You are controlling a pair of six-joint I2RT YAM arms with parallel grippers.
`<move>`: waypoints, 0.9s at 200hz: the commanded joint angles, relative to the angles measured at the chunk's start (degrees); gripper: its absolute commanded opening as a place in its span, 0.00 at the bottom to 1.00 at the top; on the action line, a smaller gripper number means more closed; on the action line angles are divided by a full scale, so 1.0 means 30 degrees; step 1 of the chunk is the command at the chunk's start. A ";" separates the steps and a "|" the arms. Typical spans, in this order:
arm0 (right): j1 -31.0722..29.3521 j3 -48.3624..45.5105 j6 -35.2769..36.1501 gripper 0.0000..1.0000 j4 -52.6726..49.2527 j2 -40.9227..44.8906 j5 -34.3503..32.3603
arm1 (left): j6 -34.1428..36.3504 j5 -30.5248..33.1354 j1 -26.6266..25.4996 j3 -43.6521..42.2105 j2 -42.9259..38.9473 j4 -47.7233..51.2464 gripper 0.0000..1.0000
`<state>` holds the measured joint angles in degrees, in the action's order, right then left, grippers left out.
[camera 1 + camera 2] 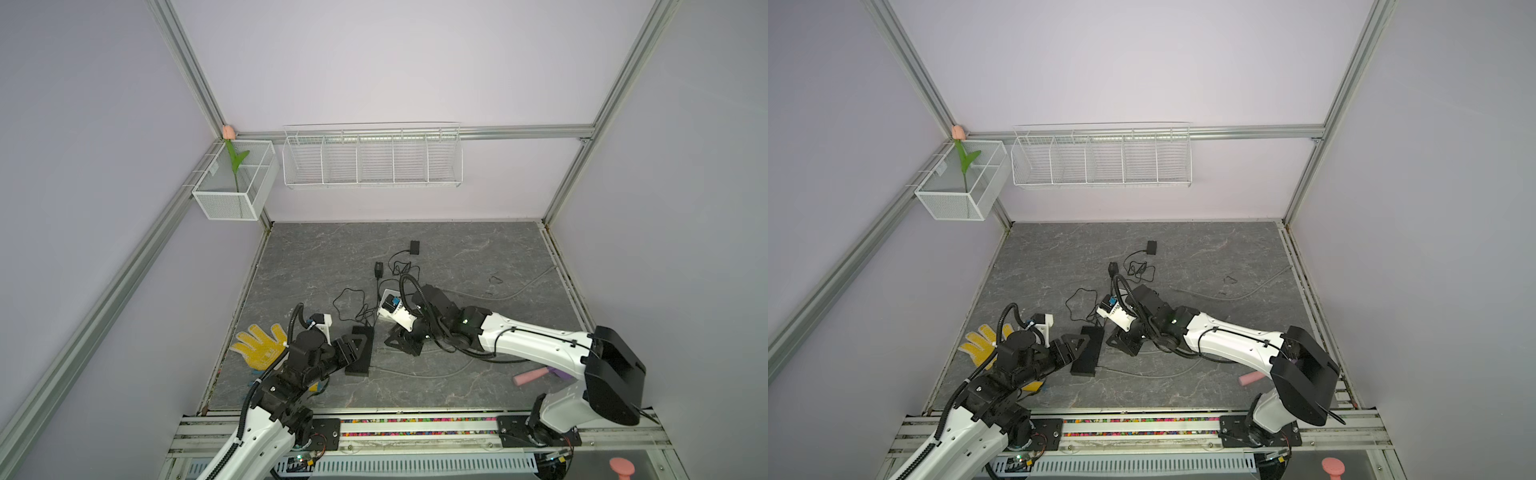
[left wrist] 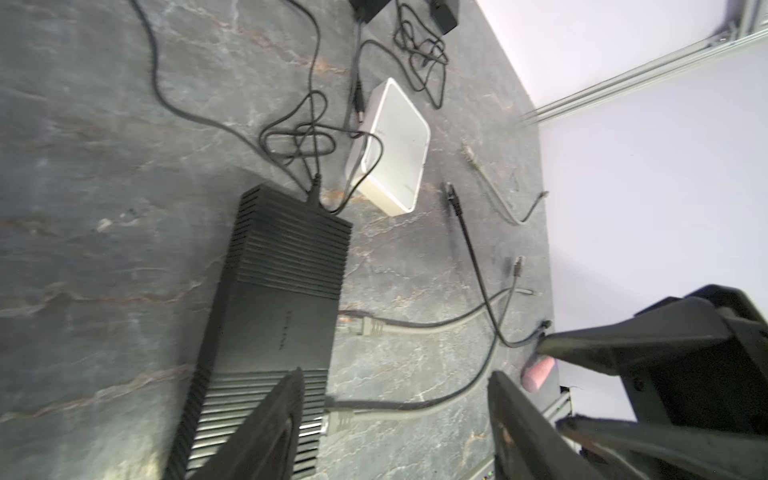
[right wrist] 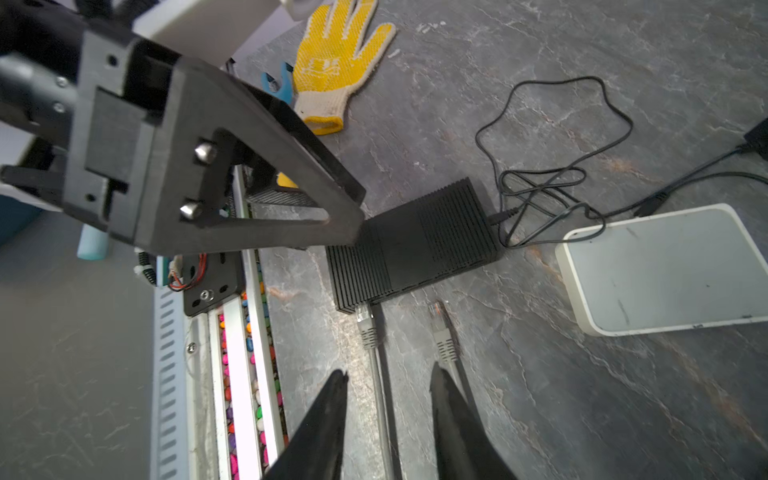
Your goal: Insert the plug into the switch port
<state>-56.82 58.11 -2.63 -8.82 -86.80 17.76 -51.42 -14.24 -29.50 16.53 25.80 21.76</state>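
The black ribbed switch (image 1: pixel 359 351) (image 1: pixel 1086 351) (image 2: pixel 274 299) (image 3: pixel 415 241) lies flat on the stone table. One grey plug (image 2: pixel 338 419) (image 3: pixel 365 324) butts against its port side; I cannot tell how deep it sits. A second grey plug (image 2: pixel 361 326) (image 3: pixel 440 328) lies loose just short of that side, its clear tip showing. My left gripper (image 2: pixel 395 372) (image 1: pixel 355 347) is open, one finger over the switch's end, straddling the first plug. My right gripper (image 3: pixel 388 370) (image 1: pixel 392 341) is part open well above the table, with the first plug's cable running untouched below its fingers.
A white box (image 2: pixel 395 145) (image 3: pixel 665 266) sits beyond the switch among tangled black cords and two black adapters (image 1: pixel 414 247). A yellow glove (image 1: pixel 259 343) lies front left, and a pink cylinder (image 1: pixel 530 376) under the right arm. White wire baskets (image 1: pixel 372 158) hang on the back wall.
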 commanded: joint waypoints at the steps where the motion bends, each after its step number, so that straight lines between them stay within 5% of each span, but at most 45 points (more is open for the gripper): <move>1: 0.0068 -0.0489 -0.0460 0.37 0.1254 0.0632 0.1633 | -0.0282 -0.0743 0.0135 0.0391 -0.0086 -0.0889 0.68; 82: 0.0421 -0.1254 -0.1319 0.36 0.3121 0.1027 0.3533 | -0.1616 -0.1841 0.0164 -0.0199 -0.0364 -0.3076 0.66; 134: 0.0519 -0.0763 0.1533 0.36 0.0876 -0.0930 0.1641 | -0.0763 -0.1184 0.0717 0.0011 -0.0288 -0.1917 0.64; 180: -0.0160 0.0860 0.4376 0.35 -0.1874 -0.3834 -0.2156 | 0.0234 -0.1132 0.1676 -0.0006 0.1531 -0.2003 0.62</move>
<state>-56.73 57.65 4.32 -8.56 -94.98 17.39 -53.10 -18.33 -25.89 16.49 27.92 15.38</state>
